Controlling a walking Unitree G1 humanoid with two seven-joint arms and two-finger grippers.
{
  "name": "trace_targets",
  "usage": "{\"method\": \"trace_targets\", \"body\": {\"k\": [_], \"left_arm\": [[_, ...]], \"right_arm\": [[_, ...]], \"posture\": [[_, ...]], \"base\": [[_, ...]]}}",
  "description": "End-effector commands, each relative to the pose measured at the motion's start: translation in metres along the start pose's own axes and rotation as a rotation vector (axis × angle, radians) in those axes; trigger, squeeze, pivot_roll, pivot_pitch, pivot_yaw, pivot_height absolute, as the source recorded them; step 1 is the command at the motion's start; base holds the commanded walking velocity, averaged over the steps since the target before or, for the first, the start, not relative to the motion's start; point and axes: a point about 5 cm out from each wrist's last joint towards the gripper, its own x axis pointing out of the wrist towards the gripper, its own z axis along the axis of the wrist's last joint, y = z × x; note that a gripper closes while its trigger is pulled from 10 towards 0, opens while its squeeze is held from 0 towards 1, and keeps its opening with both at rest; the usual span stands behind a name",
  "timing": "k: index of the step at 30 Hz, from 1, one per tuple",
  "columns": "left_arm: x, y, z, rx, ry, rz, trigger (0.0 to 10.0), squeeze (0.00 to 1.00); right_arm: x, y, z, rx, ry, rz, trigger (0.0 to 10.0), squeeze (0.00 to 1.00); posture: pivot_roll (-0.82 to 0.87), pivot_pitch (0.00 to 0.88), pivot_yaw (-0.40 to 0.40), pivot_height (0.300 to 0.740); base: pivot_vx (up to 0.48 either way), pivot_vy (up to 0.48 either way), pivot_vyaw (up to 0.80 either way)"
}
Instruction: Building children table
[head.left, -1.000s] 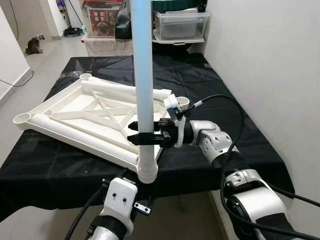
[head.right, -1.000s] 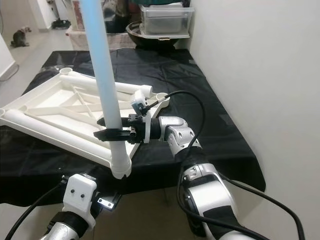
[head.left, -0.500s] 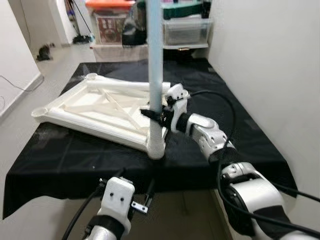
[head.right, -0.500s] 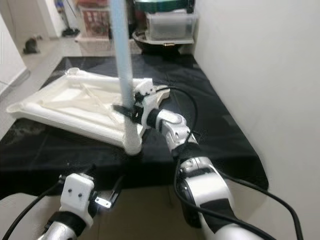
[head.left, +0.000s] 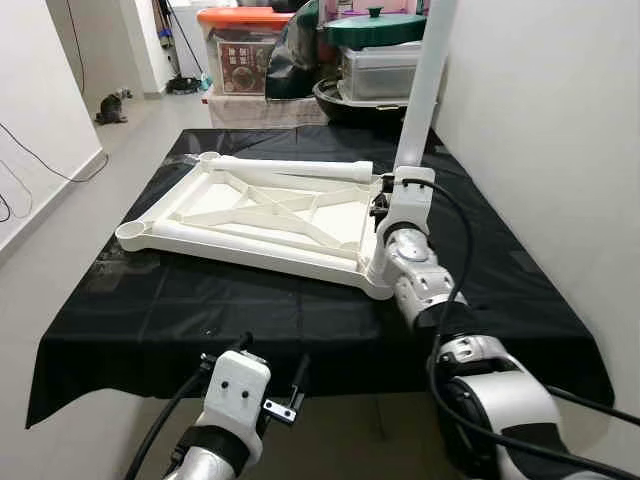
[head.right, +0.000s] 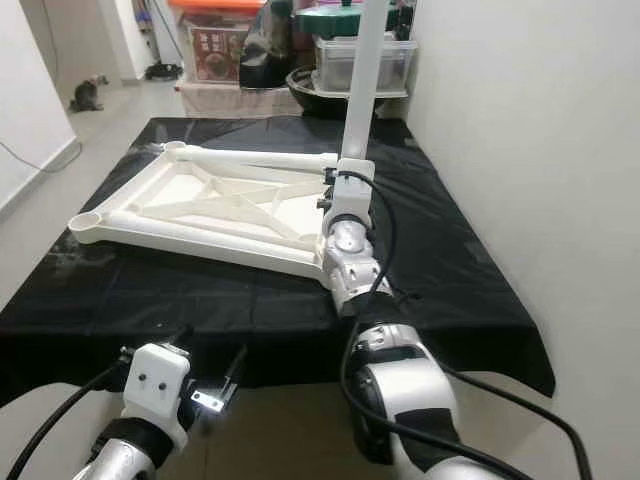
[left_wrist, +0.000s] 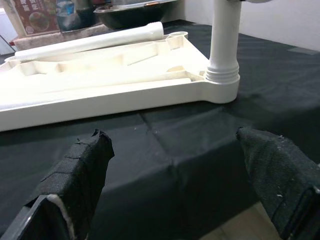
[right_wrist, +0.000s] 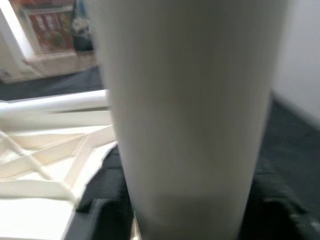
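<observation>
A white children's table top (head.left: 270, 215) lies upside down on the black-covered table (head.left: 220, 310). One white leg (head.left: 425, 80) stands upright, slightly tilted, in the near right corner socket (left_wrist: 222, 82). My right gripper (head.left: 380, 205) is shut on this leg low down, and the leg (right_wrist: 190, 110) sits very close in the right wrist view. A second leg (head.left: 290, 168) lies along the far edge of the top. My left gripper (left_wrist: 175, 165) is held open above table height at the table's near edge, with black padded fingers (left_wrist: 80, 170) spread wide and nothing between them.
A white wall (head.left: 540, 120) runs close along the table's right side. Storage boxes (head.left: 245, 55), a black bowl and a lidded bin (head.left: 385, 70) stand behind the far end. A cat (head.left: 112, 103) sits on the floor at far left. A cable (head.left: 30, 160) crosses the floor.
The camera has moved and the whole view has shifted. The leg's lower end, held at the near right corner before, now sits in that corner socket. My right gripper still holds the leg.
</observation>
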Motion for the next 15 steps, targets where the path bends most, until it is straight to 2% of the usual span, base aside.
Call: {"method": "trace_targets", "body": {"k": [1, 3, 4, 7, 8, 9, 10, 11, 12, 13, 14, 15], "left_arm": [[0.000, -0.001, -0.002, 0.002, 0.008, -0.009, 10.0, 0.00], [0.000, 0.000, -0.002, 0.004, 0.008, -0.009, 10.0, 0.00], [0.000, 0.000, -0.003, 0.004, 0.009, -0.010, 10.0, 0.00], [0.000, 0.000, -0.003, 0.003, 0.009, -0.010, 10.0, 0.00], [0.000, -0.001, -0.003, 0.002, 0.006, -0.014, 10.0, 0.00], [0.000, -0.001, -0.003, 0.002, 0.006, -0.014, 10.0, 0.00], [0.001, -0.001, -0.003, 0.002, 0.006, -0.015, 10.0, 0.00], [0.001, -0.001, -0.003, 0.002, 0.006, -0.015, 10.0, 0.00], [0.001, -0.001, -0.003, 0.002, 0.005, -0.015, 10.0, 0.00], [0.001, -0.001, -0.003, 0.002, 0.005, -0.015, 10.0, 0.00], [0.001, -0.001, -0.003, 0.002, 0.005, -0.015, 10.0, 0.00], [0.000, -0.001, -0.003, 0.002, 0.006, -0.014, 10.0, 0.00]], "right_arm": [[-0.004, 0.009, -0.012, 0.047, 0.020, 0.096, 10.0, 1.00], [-0.005, 0.015, -0.008, 0.058, -0.005, 0.137, 10.0, 1.00], [-0.005, 0.025, 0.002, 0.096, -0.050, 0.271, 10.0, 1.00], [-0.006, 0.027, 0.004, 0.103, -0.060, 0.290, 10.0, 1.00], [-0.009, 0.035, 0.007, 0.176, -0.031, 0.543, 10.0, 0.00], [-0.009, 0.035, 0.007, 0.176, -0.031, 0.543, 10.0, 0.00], [-0.013, 0.039, 0.005, 0.210, 0.018, 0.732, 10.0, 0.00], [-0.013, 0.039, 0.005, 0.210, 0.018, 0.732, 10.0, 0.00], [-0.020, 0.040, 0.005, 0.216, 0.041, 0.933, 10.0, 0.00], [-0.025, 0.039, 0.004, 0.214, 0.055, 1.049, 10.0, 0.00], [-0.025, 0.039, 0.004, 0.214, 0.055, 1.049, 10.0, 0.00], [-0.033, 0.035, 0.005, 0.191, 0.067, 1.232, 10.0, 0.00]], "posture": [[0.03, 0.054, -0.020, 0.740], [0.03, 0.054, -0.020, 0.740], [0.03, 0.057, -0.017, 0.740], [0.03, 0.057, -0.017, 0.740], [0.03, 0.057, -0.017, 0.740], [0.03, 0.057, -0.017, 0.740], [0.03, 0.057, -0.017, 0.740], [0.03, 0.057, -0.017, 0.740], [0.03, 0.057, -0.017, 0.740], [0.03, 0.057, -0.017, 0.740], [0.03, 0.057, -0.017, 0.740], [0.03, 0.057, -0.017, 0.740]], "base": [[0.000, 0.000, 0.00], [0.000, 0.000, 0.00], [0.000, 0.000, 0.00], [0.000, 0.000, 0.00], [0.000, 0.000, 0.00], [0.000, 0.000, 0.00], [0.000, 0.000, 0.00], [0.000, 0.000, 0.00], [0.000, 0.000, 0.00], [0.000, 0.000, 0.00], [0.000, 0.000, 0.00], [0.000, 0.000, 0.00]]}}
